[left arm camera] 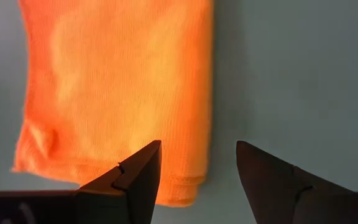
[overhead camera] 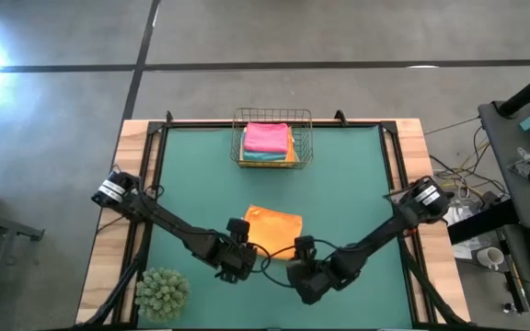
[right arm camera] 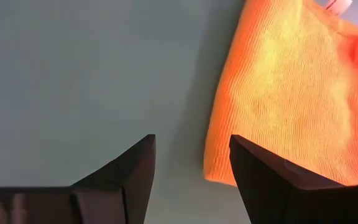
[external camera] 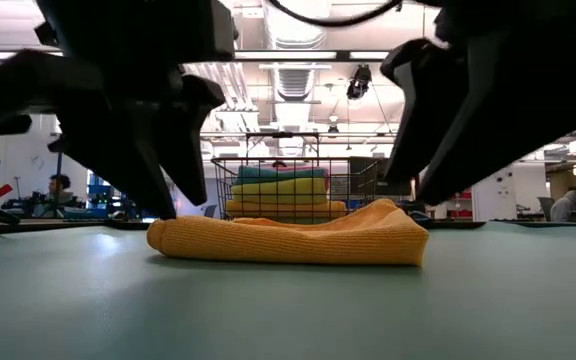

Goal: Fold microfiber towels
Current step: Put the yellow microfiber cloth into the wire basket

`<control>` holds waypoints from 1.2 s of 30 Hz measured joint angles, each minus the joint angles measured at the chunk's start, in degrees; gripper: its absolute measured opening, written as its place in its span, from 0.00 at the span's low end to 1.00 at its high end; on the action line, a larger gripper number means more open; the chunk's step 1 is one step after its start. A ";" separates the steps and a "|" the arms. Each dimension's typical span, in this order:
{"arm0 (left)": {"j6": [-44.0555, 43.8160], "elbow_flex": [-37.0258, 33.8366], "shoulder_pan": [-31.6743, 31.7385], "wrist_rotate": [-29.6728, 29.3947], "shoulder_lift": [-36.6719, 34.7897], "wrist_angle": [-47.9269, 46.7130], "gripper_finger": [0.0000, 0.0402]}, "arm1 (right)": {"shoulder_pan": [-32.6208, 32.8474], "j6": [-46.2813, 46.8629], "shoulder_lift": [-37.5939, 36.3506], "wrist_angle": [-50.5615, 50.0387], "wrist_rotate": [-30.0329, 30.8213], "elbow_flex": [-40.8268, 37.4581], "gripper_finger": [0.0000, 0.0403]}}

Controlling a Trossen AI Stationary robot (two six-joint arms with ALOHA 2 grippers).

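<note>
The orange towel (overhead camera: 273,227), already folded over, is seen lying just ahead of both grippers, long axis running between them; the left gripper (left arm camera: 197,171) is parted and empty over its corner, the right gripper (right arm camera: 191,165) likewise parted just beside its edge, neither clearly nearer

Orange towel (overhead camera: 272,227) lies folded mid-table, just ahead of both grippers. Left gripper (overhead camera: 243,260) near its near-left corner, right gripper (overhead camera: 304,273) near its near-right edge. Wire basket (overhead camera: 304,147) w/ pink towel (overhead camera: 266,137) on top of stack, well beyond grippers. Spiky plant ball (overhead camera: 163,291) beside left arm.
</note>
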 joint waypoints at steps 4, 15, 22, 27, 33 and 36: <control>-0.02 -1.17 0.57 -0.67 0.32 0.33 0.48 | -1.05 -1.42 1.31 0.18 0.18 0.00 0.49; 0.14 -2.67 2.05 -0.54 0.72 0.75 0.48 | -3.96 -2.02 3.84 0.02 0.05 -0.04 0.49; 0.31 -2.67 2.82 2.77 2.26 2.18 0.48 | -5.33 -1.65 4.57 -0.13 -0.52 -0.08 0.49; 0.05 -2.70 2.90 0.20 3.52 2.02 0.48 | -6.00 -1.54 4.57 -0.03 -0.69 -0.11 0.49; -0.11 -2.67 3.26 -0.04 4.40 2.09 0.46 | -6.37 -1.54 4.57 -0.49 -0.67 -0.17 0.48; -0.09 -2.69 3.28 0.12 4.47 2.40 0.39 | -6.64 -1.54 4.57 -0.58 -0.71 -0.23 0.44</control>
